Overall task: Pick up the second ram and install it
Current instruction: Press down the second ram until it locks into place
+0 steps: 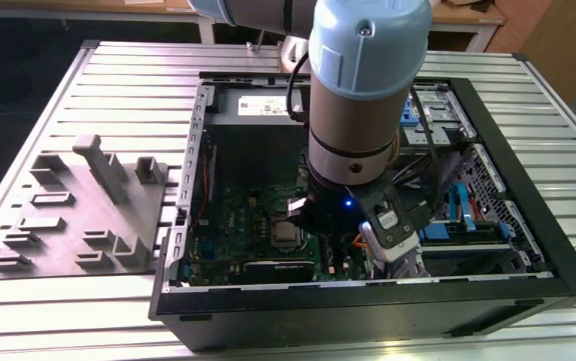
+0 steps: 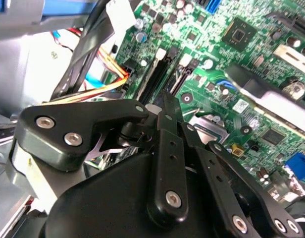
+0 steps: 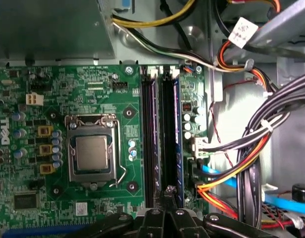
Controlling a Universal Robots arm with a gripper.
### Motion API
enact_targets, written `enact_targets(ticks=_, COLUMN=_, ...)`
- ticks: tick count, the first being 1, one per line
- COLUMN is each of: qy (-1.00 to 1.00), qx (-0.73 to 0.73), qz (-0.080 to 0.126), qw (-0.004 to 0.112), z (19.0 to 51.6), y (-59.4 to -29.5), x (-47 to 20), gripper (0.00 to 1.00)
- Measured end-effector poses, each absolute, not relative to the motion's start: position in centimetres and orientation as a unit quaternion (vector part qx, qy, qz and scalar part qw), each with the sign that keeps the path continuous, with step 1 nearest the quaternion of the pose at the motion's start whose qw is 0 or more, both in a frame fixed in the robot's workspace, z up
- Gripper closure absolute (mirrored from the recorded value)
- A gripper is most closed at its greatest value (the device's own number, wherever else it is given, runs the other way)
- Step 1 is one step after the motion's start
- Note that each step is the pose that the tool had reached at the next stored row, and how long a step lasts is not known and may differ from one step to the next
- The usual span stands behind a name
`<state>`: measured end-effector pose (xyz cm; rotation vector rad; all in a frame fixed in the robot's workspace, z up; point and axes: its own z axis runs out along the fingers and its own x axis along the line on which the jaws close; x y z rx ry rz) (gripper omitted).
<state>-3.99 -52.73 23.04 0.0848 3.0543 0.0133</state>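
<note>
**Arm low inside the open computer case, over the memory slots**

A ribbed metal counter (image 1: 117,75) carries an open black computer case (image 1: 529,195) and, on the exterior view's left, a grey moulded tray (image 1: 77,218) with upright slabs. Beyond the counter lies dark floor and the edge of a wooden desk.

Inside the case, the green motherboard (image 3: 93,79) holds a processor socket (image 3: 91,152) and, just beside it, parallel memory slots (image 3: 162,139). The second ram (image 3: 177,144), a long dark stick, stands seated on edge in the slot farthest from the socket. Bundled black, yellow and orange cables (image 3: 251,148) run along the case wall near the slots.

The hand (image 3: 168,193) hangs directly above the near end of the slots, its black fingers (image 2: 168,106) drawn together to a narrow tip, gripping nothing. The arm's blue-grey body hides much of the case's middle in the exterior view.
</note>
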Motion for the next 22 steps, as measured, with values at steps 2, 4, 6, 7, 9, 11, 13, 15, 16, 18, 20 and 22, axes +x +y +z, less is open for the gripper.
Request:
enact_targets(ticks=2, qy=0.999, qx=0.029, qz=0.004, qw=0.043, z=23.0, y=-53.0, x=-4.0, gripper=0.90)
enact_targets(ticks=4, qy=0.999, qx=0.029, qz=0.004, qw=0.043, z=23.0, y=-53.0, x=-4.0, gripper=0.90)
enact_targets(ticks=6, qy=0.999, qx=0.029, qz=0.004, qw=0.043, z=23.0, y=-53.0, x=-4.0, gripper=0.90)
enact_targets(ticks=7, qy=0.999, qx=0.029, qz=0.004, qw=0.043, z=23.0, y=-53.0, x=-4.0, gripper=0.90)
enact_targets(ticks=9, qy=0.999, qx=0.029, qz=0.004, qw=0.043, z=22.8, y=-53.0, x=-3.9, gripper=0.90)
enact_targets(ticks=11, qy=0.999, qx=0.029, qz=0.004, qw=0.043, z=22.5, y=-53.0, x=-3.9, gripper=0.90)
enact_targets(ticks=13, qy=0.999, qx=0.029, qz=0.004, qw=0.043, z=22.4, y=-53.0, x=-3.9, gripper=0.90)
enact_targets(ticks=15, qy=0.999, qx=0.029, qz=0.004, qw=0.043, z=22.4, y=-53.0, x=-3.9, gripper=0.90)
enact_targets(ticks=16, qy=0.999, qx=0.029, qz=0.004, qw=0.043, z=22.4, y=-53.0, x=-3.9, gripper=0.90)
enact_targets(ticks=18, qy=0.999, qx=0.029, qz=0.004, qw=0.043, z=22.1, y=-53.0, x=-3.9, gripper=0.90)
enact_targets(ticks=20, qy=0.999, qx=0.029, qz=0.004, qw=0.043, z=22.1, y=-53.0, x=-4.0, gripper=0.90)
enact_targets(ticks=22, qy=0.999, qx=0.029, qz=0.004, qw=0.043, z=22.0, y=-53.0, x=-3.9, gripper=0.90)
